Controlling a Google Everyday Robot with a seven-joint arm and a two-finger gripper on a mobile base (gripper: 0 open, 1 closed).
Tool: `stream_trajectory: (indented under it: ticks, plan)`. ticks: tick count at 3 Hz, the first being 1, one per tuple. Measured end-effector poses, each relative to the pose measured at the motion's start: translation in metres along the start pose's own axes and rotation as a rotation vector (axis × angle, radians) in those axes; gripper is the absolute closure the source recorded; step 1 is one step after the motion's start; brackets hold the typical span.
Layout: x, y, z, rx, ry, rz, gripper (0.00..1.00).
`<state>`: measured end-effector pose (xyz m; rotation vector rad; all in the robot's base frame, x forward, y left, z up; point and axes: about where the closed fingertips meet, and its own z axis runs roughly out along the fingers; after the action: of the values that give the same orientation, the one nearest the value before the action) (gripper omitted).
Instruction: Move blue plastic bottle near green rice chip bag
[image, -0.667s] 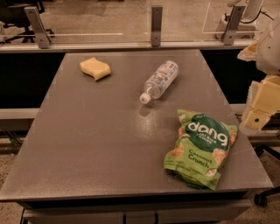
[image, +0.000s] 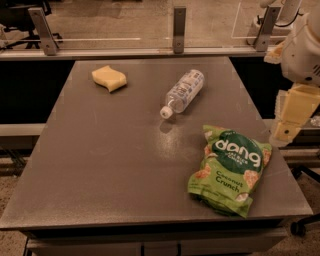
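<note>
Cream tool (image: 285, 131) hangs off the table's (image: 110, 165) right edge; it holds nothing; cannot tell if it is open or closed.

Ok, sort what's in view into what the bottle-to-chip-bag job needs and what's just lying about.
For the job:
blue plastic bottle, on its side mid-table
green rice chip bag, flat near the front right corner
pincer, off the table's right edge, touching neither

Lying about:
yellow sponge, back left on the table
</note>
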<state>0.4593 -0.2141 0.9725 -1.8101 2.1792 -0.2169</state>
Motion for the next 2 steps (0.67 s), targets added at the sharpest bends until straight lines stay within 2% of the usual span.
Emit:
stream_trajectory:
  ticks: [1, 2]
  plan:
    - [-0.018, -0.059, 0.026, 0.098, 0.075, -0.201, 0.00]
    - [-0.051, -0.108, 0.050, 0.139, 0.095, -0.429, 0.00]
